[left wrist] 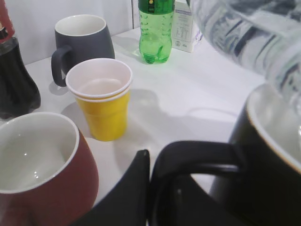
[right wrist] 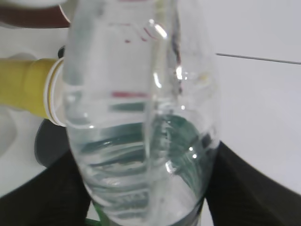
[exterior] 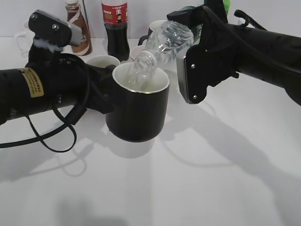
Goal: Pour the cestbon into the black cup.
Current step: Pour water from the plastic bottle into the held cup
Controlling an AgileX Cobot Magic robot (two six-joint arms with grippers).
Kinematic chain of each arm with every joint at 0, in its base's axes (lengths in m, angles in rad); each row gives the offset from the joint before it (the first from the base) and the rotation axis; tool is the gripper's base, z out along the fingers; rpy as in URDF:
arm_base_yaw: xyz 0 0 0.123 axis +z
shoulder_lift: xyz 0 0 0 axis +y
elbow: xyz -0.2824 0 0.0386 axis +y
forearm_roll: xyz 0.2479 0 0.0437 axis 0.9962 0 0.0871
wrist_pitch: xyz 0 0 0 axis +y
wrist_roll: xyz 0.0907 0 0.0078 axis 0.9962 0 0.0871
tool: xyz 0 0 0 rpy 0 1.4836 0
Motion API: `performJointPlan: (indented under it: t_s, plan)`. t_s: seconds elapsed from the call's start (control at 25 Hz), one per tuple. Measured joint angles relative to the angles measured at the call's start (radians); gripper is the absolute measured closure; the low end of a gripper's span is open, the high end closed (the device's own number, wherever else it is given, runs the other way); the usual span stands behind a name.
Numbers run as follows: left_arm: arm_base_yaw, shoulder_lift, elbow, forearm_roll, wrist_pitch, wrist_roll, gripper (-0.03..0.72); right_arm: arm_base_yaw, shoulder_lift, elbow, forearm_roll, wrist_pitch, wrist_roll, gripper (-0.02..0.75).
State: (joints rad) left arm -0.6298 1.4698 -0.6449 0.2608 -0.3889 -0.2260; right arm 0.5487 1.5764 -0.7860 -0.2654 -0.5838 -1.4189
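Note:
The black cup (exterior: 138, 110) hangs above the white table, white inside. My left gripper (left wrist: 151, 188) is shut on its loop handle (left wrist: 197, 153). The cestbon (exterior: 164, 44), a clear ribbed bottle, is tilted steeply with its open neck just over the cup's rim. My right gripper (exterior: 197, 66) is shut on the bottle's body (right wrist: 141, 132), its dark fingers on both sides. The bottle also shows at the top right of the left wrist view (left wrist: 249, 37), above the cup (left wrist: 268, 155).
A brown-red mug (left wrist: 40, 169), a yellow paper cup (left wrist: 101, 99), a dark grey mug (left wrist: 82, 44), a bright green soda bottle (left wrist: 155, 28), a white carton (left wrist: 183, 26) and a cola bottle (exterior: 115, 28) stand behind. A brown drink bottle (exterior: 77, 28) is at the back left.

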Motion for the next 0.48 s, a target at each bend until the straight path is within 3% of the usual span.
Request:
performJointPlan:
  t_s: [0.32, 0.48]
  plan:
    - [0.0, 0.0, 0.0, 0.0, 0.001, 0.0, 0.648, 0.0, 0.0, 0.0, -0.004, -0.007, 0.009, 0.256]
    - [0.0, 0.0, 0.0, 0.001, -0.011, 0.0, 0.648, 0.0, 0.0, 0.0, -0.021, -0.007, 0.128, 0.256]
